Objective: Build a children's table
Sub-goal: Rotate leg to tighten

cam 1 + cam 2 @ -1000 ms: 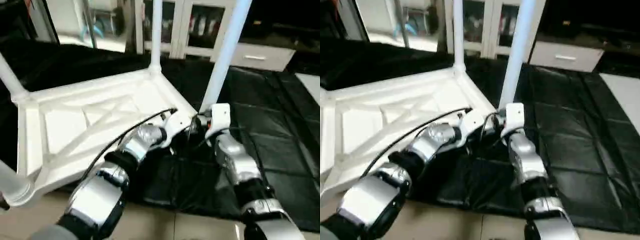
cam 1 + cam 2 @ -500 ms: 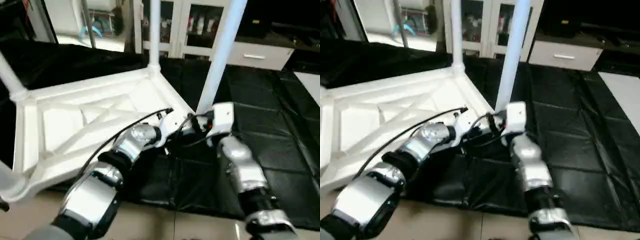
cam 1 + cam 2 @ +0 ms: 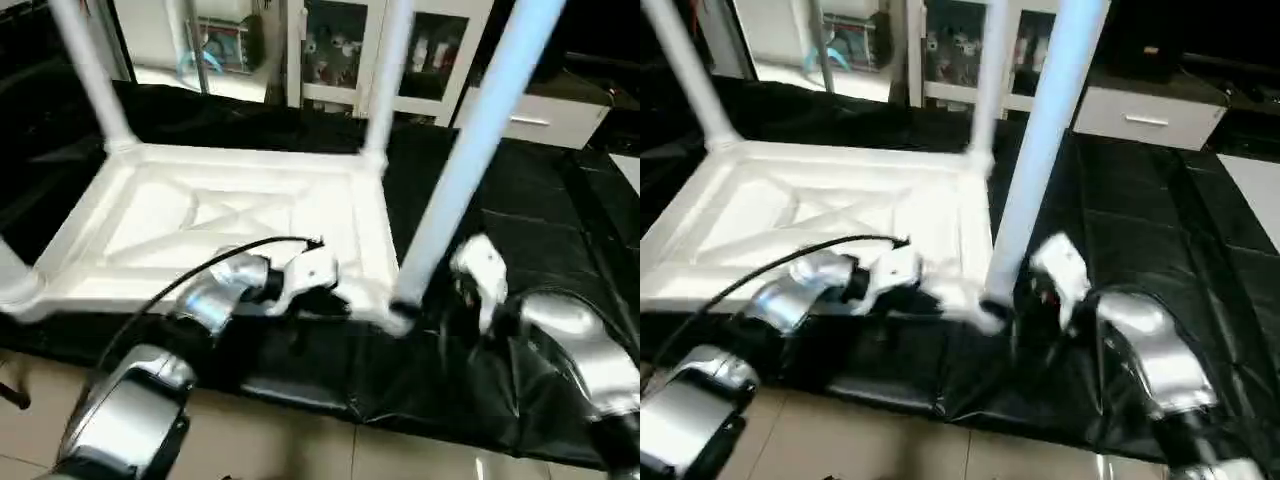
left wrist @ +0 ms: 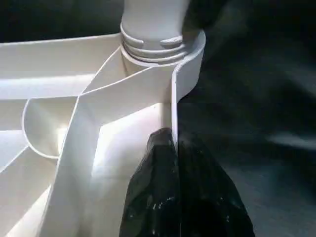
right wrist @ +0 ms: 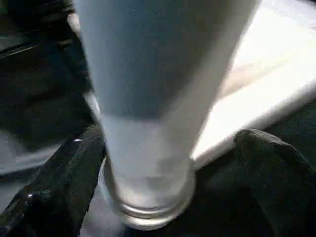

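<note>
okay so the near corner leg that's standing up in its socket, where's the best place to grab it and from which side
Probably low on the leg, just above its ribbed end in the corner socket. The tube is round, widest there, and stands nearly upright, so come in level from the robot's right, where the right tool already straddles it with fingers apart.

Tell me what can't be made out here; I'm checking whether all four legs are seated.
- Near-left leg: cut off by the left eye view's edge.
- Far legs' tops: cut off at the top edge.
- Near-right leg's socket joint: blurred in the right wrist view.
- Tabletop rim: partly hidden by the left claw.
</note>
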